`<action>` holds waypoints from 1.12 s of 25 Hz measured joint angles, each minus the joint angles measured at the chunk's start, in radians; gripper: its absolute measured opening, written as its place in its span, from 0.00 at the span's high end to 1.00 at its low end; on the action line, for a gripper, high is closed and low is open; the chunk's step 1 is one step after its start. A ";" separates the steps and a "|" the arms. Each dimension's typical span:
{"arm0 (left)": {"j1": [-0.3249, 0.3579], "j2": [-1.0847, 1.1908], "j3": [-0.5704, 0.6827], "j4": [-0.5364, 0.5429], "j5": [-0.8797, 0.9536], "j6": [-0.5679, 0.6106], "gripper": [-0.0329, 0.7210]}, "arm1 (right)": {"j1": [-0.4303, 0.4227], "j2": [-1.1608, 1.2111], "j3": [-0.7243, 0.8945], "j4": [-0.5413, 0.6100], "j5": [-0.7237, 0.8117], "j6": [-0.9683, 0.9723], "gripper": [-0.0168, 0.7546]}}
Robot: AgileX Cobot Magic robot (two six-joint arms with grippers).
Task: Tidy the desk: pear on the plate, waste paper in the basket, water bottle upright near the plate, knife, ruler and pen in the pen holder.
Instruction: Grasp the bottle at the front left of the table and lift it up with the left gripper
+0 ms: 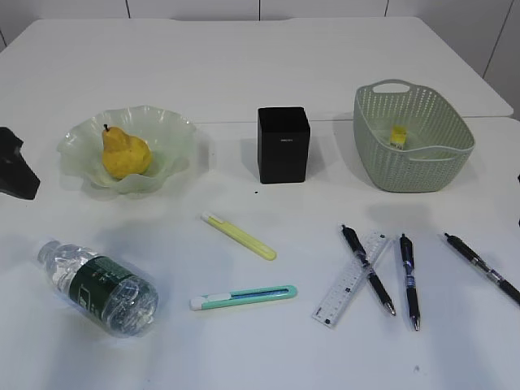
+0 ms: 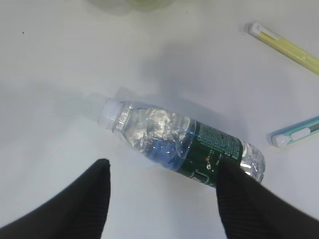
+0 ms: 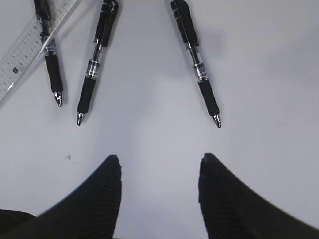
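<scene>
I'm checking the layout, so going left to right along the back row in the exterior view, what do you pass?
Plate with the pear on it → pen holder → basket with the waste paper inside.

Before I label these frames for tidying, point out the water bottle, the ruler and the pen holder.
water bottle (image 2: pixel 209 149): left wrist view, on the dark green label.
ruler (image 1: pixel 351 280): exterior view, on its clear middle.
pen holder (image 1: pixel 283 150): exterior view, on its front face.
</scene>
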 joint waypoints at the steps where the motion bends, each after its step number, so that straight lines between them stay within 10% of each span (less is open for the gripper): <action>1: 0.000 0.000 0.000 0.000 0.000 0.000 0.33 | 0.000 0.000 0.000 0.000 0.000 -0.002 0.49; 28: -0.022 0.000 0.000 -0.018 0.034 -0.134 0.27 | 0.000 0.000 0.000 0.006 -0.049 0.004 0.49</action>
